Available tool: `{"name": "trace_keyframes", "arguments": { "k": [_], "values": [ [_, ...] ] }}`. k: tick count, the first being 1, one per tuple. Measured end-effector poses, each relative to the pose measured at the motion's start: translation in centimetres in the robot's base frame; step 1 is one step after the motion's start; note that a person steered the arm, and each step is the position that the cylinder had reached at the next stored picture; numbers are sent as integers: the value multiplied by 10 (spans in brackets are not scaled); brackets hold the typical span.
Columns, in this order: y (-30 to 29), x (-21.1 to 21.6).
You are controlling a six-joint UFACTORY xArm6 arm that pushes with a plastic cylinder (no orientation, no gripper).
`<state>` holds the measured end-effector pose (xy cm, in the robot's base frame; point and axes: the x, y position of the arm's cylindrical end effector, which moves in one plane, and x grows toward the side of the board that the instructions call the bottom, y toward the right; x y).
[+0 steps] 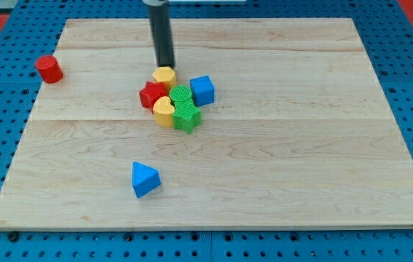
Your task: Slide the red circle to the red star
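The red circle [49, 68], a short red cylinder, stands near the board's left edge toward the view's top. The red star [150, 94] lies at the left side of a tight cluster near the board's middle. My tip [166, 66] is at the end of the dark rod, just above the cluster, touching or nearly touching the yellow hexagon [164, 76]. The tip is far to the right of the red circle.
The cluster also holds a yellow heart [163, 110], a green circle [181, 95], a green star [187, 116] and a blue cube [202, 89]. A blue triangle [145, 179] lies alone toward the view's bottom. The wooden board [301, 145] rests on a blue pegboard.
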<state>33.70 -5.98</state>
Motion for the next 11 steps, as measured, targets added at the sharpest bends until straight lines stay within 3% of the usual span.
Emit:
{"name": "trace_keyframes", "arguments": {
  "k": [1, 2, 4, 6, 7, 8, 9, 10, 11],
  "values": [
    [-2, 7],
    [-21, -41],
    [-170, -47],
    [-245, -117],
    [-244, -106],
    [-241, -59],
    [-245, -50],
    [-245, -10],
    [-216, 7]
  ]
}}
